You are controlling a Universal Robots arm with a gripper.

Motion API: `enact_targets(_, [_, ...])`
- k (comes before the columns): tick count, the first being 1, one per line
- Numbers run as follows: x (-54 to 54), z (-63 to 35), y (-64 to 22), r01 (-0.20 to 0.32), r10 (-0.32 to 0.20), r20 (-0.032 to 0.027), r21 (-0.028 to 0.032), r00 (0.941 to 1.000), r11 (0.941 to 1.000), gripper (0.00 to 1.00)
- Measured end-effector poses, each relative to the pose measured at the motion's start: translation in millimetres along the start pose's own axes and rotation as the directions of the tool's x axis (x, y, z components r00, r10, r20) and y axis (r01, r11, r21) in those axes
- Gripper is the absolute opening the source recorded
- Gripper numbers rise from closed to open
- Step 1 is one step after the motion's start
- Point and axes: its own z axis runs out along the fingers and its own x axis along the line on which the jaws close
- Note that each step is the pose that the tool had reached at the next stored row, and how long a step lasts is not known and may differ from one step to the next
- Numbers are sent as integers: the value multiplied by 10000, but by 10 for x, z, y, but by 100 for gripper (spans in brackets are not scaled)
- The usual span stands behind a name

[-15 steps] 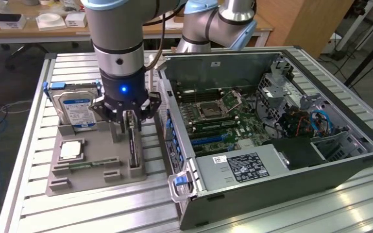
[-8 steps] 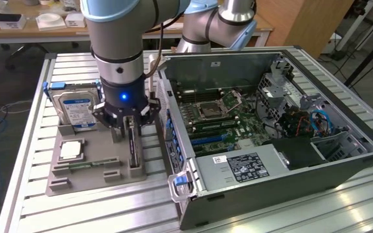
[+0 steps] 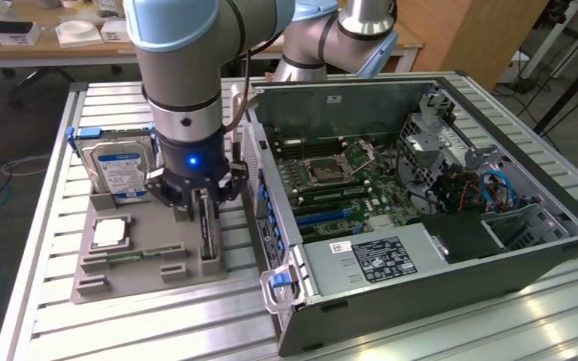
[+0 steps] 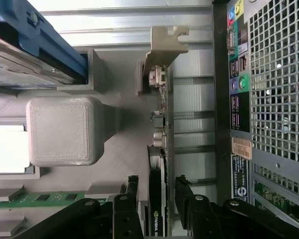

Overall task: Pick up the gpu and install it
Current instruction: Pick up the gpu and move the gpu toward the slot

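Thin dark gpu [image 4: 159, 159] on edge, metal end bracket [image 4: 165, 46], claw [image 4: 157, 183] released, straddling it

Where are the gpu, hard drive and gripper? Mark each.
gpu [image 4: 164, 45], wrist view, on its metal end bracket.
hard drive [image 3: 118, 171], exterior view, on its blue label.
gripper [image 4: 157, 186], wrist view, midway between its fingertips.

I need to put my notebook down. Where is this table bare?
Bare table slats run between the grey parts tray and the near edge, and along the tray's exterior-view left. Crowded between hard drive and computer case, where the gripper straddles the gpu.
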Motion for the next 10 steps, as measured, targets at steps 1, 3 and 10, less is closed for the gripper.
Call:
enact_targets(1, [1, 16, -2, 0, 0, 0, 4, 10000, 10000, 43])
enact_targets(3, [1, 37, -4, 0, 0, 1, 8, 10000, 10000, 43])
enact_targets(10, [1, 46, -5, 1, -1, 1, 10, 10000, 10000, 43])
